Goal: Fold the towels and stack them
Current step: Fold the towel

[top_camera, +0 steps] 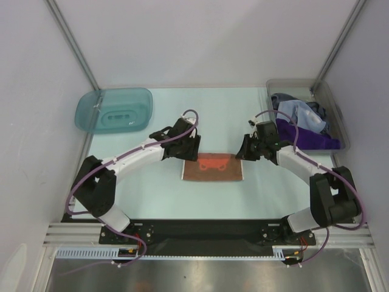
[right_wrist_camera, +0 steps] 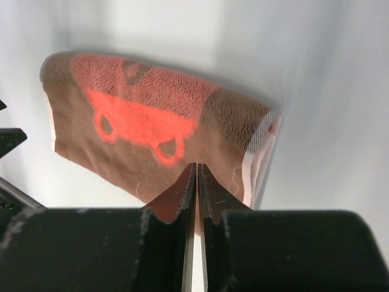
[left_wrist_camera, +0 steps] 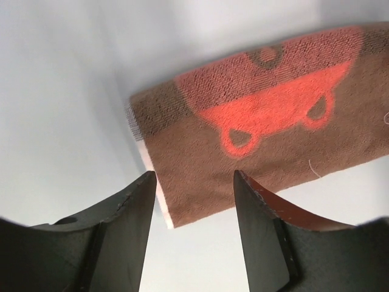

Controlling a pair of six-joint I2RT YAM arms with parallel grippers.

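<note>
A folded orange-brown towel with red print [top_camera: 213, 166] lies flat in the middle of the table. It also shows in the left wrist view [left_wrist_camera: 261, 121] and the right wrist view [right_wrist_camera: 152, 134]. My left gripper [top_camera: 186, 152] is open and empty, its jaws [left_wrist_camera: 193, 176] over the towel's left end. My right gripper [top_camera: 243, 152] is shut, its tips [right_wrist_camera: 196, 165] just above the towel's right end with nothing seen between them. A deep purple towel [top_camera: 304, 137], a pale blue-white one [top_camera: 301, 113] and a grey-blue one [top_camera: 283, 99] lie crumpled in the bin.
The clear grey bin [top_camera: 292, 82] stands at the back right, close behind my right arm. A teal plastic tray [top_camera: 113, 109] lies open side up at the back left. White walls close in the table on three sides.
</note>
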